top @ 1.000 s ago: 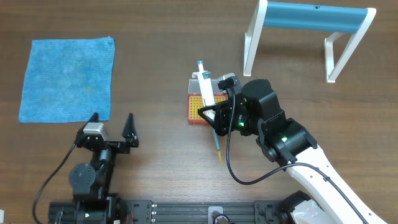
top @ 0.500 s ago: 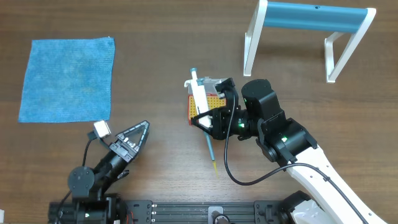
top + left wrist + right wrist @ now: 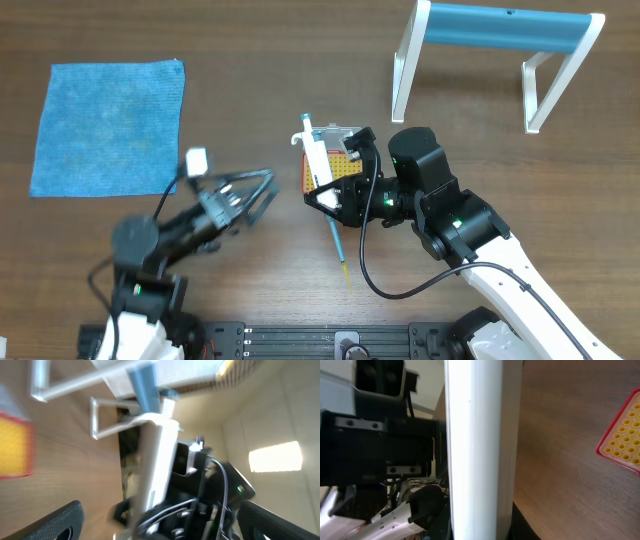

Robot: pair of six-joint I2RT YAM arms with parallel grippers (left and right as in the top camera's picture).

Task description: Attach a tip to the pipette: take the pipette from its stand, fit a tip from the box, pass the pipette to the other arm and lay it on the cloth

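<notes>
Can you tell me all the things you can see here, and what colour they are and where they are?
Cloth: one, blue, flat on the table's far left part.
Stand: one, white legs with a blue bar, far right of the table.
Tip box: one, red with yellow holes, mid-table, under the right gripper.
Pipette: one, white with a blue top, held above the table.
Tip: one, yellowish, on the pipette's thin end.
Table: one, brown wood, under everything.
Left gripper: one, black, open, between the cloth and the pipette.
Right gripper: one, black, shut on the pipette, over the tip box.
</notes>
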